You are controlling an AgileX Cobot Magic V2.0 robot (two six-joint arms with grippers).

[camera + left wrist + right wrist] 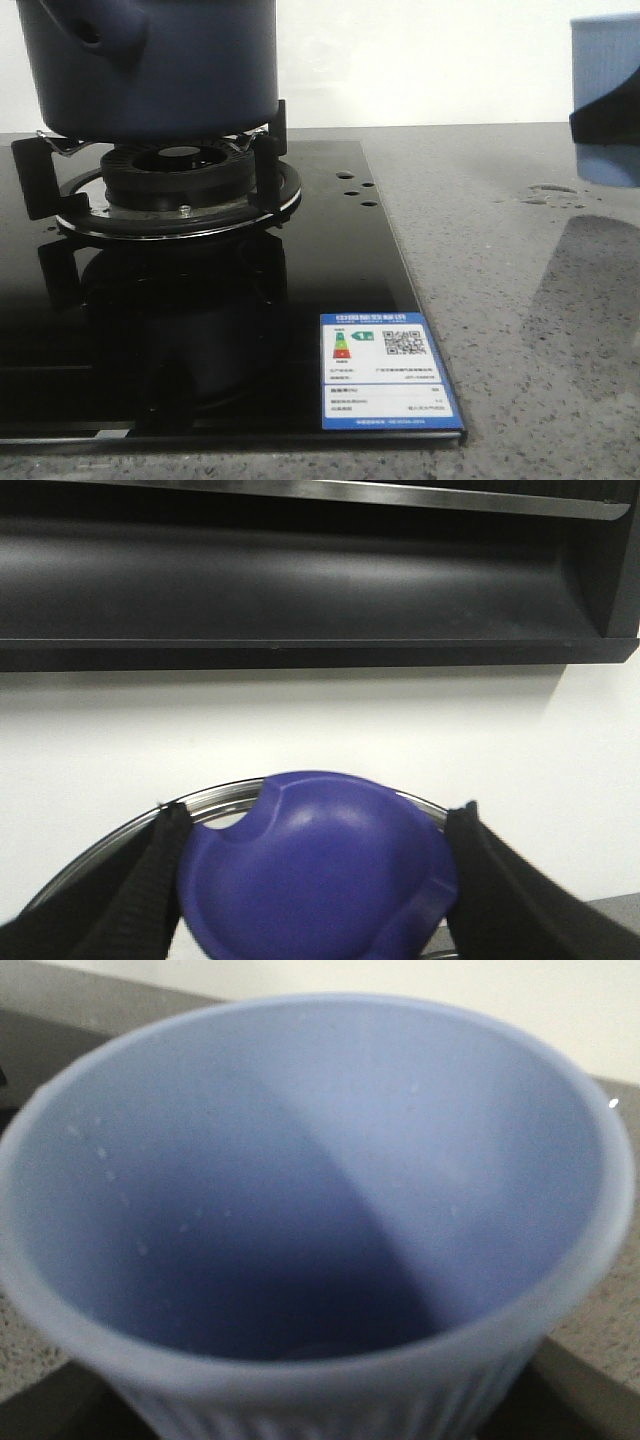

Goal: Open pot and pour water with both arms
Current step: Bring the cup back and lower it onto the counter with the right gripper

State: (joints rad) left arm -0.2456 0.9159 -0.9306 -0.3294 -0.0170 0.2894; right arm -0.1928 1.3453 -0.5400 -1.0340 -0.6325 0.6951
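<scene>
The dark navy pot [150, 65] stands on the burner grate [175, 175] at the far left; its top is cut off by the frame. In the left wrist view my left gripper [315, 880] is shut on the lid's purple knob [320, 870], a black finger on each side, and the lid's metal rim [215, 798] shows behind it. A light blue ribbed cup [605, 60] hangs above the counter at the right edge, with my right gripper [605, 128] shut around it. The cup's inside [300, 1190] fills the right wrist view; whether it holds water I cannot tell.
A black glass cooktop [200, 330] with a blue-edged label [385, 370] covers the left half. Grey stone counter [500, 300] lies to the right, with water drops [550, 190] under the cup. A black range hood [300, 580] hangs on the white wall.
</scene>
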